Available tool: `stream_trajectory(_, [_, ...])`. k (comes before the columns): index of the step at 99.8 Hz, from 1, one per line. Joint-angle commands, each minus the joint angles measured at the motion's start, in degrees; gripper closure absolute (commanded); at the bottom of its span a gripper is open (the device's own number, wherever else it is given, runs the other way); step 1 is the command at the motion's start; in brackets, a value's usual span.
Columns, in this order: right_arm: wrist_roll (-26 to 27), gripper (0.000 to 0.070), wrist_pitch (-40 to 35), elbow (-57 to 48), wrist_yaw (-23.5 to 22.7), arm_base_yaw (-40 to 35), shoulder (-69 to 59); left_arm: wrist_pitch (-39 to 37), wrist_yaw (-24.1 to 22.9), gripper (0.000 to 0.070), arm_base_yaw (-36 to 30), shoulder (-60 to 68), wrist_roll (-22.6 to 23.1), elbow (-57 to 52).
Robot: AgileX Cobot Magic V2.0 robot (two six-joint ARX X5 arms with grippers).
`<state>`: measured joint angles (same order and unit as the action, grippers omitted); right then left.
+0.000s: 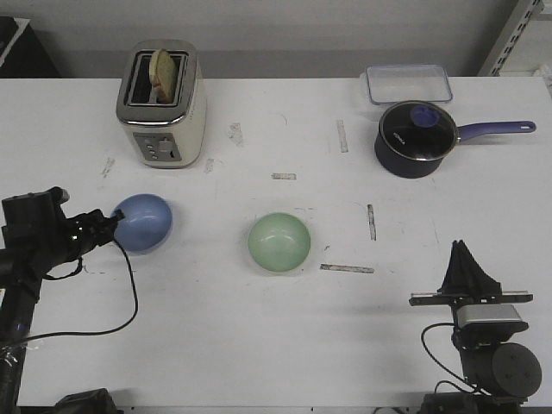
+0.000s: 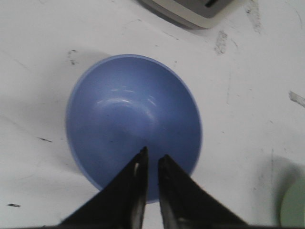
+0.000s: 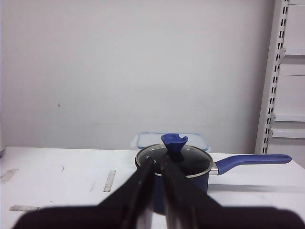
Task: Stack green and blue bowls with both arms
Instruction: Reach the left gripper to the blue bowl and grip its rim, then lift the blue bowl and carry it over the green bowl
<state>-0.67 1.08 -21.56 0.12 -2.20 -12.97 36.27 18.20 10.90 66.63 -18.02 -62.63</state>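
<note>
Hovering over the blue bowl with nearly closed fingers, the left gripper held nothing.

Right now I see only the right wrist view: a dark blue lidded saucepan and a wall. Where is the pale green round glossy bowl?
Observer: The pale green round glossy bowl sits upright near the middle of the white table, to the left of your right gripper.
Operator: And the light blue glossy bowl?
Observer: The light blue glossy bowl sits further left, apart from the green one.
Operator: Where is the left gripper?
Observer: The left gripper is above the blue bowl's left edge, its fingers close together.
</note>
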Motion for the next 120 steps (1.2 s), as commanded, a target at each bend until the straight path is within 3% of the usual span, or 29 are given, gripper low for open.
stream_trajectory(1, [-0.44,0.0687,0.61,-0.26,-0.07,0.00,0.17,-0.15,-1.16,0.0484,1.95,1.22,-0.63,-1.05])
stream_trajectory(6, [-0.44,0.0687,0.61,-0.26,-0.07,0.00,0.17,-0.20,-2.29,0.0445,3.28,1.70,-0.35,-1.05])
stream_trajectory(19, [-0.44,0.0687,0.61,-0.26,-0.07,0.00,0.17,-0.24,-2.71,0.0428,5.66,3.96,0.85,-1.05])
stream_trajectory(31, [-0.44,0.0687,0.61,-0.26,-0.07,0.00,0.17,-0.02,-2.71,0.0243,5.95,7.10,0.87,-1.05])
stream_trajectory(36, [-0.44,0.0687,0.61,-0.26,-0.07,0.00,0.17,0.02,-2.69,0.0208,5.81,8.66,0.87,-1.05])
stream_trajectory(73, [-0.44,0.0687,0.61,-0.26,-0.07,0.00,0.17,-0.28,-2.64,0.0213,2.19,19.65,3.85,-1.05])
stream_trajectory(85, [-0.44,0.0687,0.61,-0.26,-0.07,0.00,0.17,-0.39,-2.69,0.0234,1.42,22.05,3.82,-1.05])
stream_trajectory(104, [-0.44,0.0687,0.61,-0.26,-0.07,0.00,0.17,-1.64,-2.69,0.0504,1.36,23.10,3.78,-1.05])
stream_trajectory(120, [-0.44,0.0687,0.61,-0.26,-0.07,0.00,0.17,-3.39,-2.69,0.0565,1.33,23.08,3.19,-1.05])
